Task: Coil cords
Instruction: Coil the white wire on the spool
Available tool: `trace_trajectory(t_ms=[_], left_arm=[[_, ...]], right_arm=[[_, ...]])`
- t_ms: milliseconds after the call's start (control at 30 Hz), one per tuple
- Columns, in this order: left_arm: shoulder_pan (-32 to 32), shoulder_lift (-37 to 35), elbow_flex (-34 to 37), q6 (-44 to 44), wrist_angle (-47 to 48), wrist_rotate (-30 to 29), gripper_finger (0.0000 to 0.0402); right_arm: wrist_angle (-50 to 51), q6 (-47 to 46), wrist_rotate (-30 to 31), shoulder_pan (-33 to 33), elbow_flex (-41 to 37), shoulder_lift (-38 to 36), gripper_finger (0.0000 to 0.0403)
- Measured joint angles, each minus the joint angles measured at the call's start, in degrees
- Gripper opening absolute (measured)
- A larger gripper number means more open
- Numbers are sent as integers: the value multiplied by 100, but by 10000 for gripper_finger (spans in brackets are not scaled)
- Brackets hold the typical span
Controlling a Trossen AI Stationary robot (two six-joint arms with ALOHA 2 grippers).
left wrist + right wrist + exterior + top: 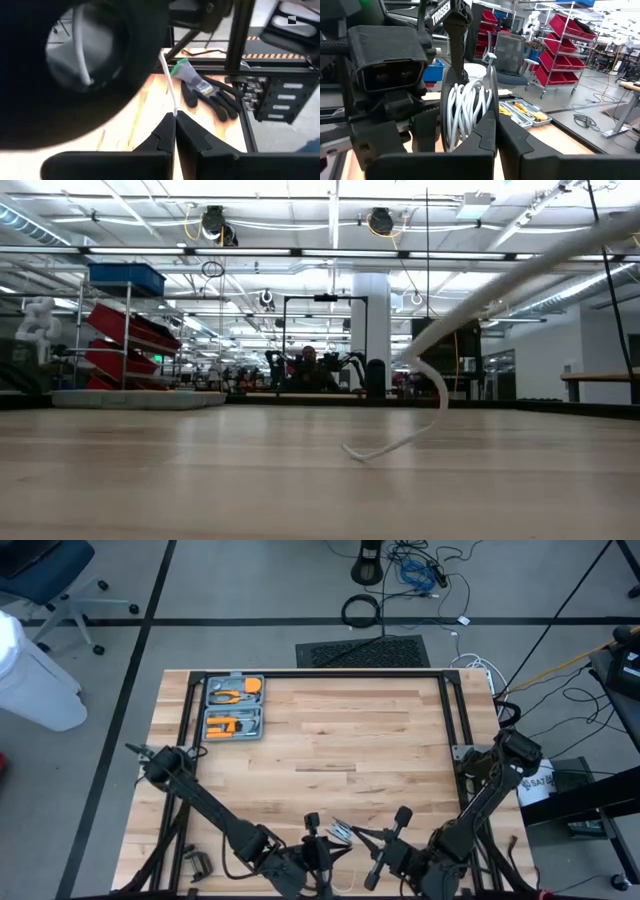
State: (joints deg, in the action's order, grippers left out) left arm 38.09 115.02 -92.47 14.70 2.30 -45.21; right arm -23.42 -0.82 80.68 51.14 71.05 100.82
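The wooden table carries the grey tool case at its far left corner. Both arms work at the near edge, well apart from the case. The left gripper has its fingers pressed together on the white cord, which rises from the fingertips. The right gripper is clamped on the rim of the reel, which stands upright with white cord wound inside. A black-and-grey glove lies on the table beyond the left gripper.
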Motion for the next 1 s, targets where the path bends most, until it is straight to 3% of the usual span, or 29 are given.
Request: trace_trajectory(t_ms=[300,1000], left_arm=[[211,0,0,-6,37,4,68],[343,0,4,2,273,179,73]], right_arm=[[-419,422,38,177,0,-4,0],[-1057,1085,24,540,0,-4,0]])
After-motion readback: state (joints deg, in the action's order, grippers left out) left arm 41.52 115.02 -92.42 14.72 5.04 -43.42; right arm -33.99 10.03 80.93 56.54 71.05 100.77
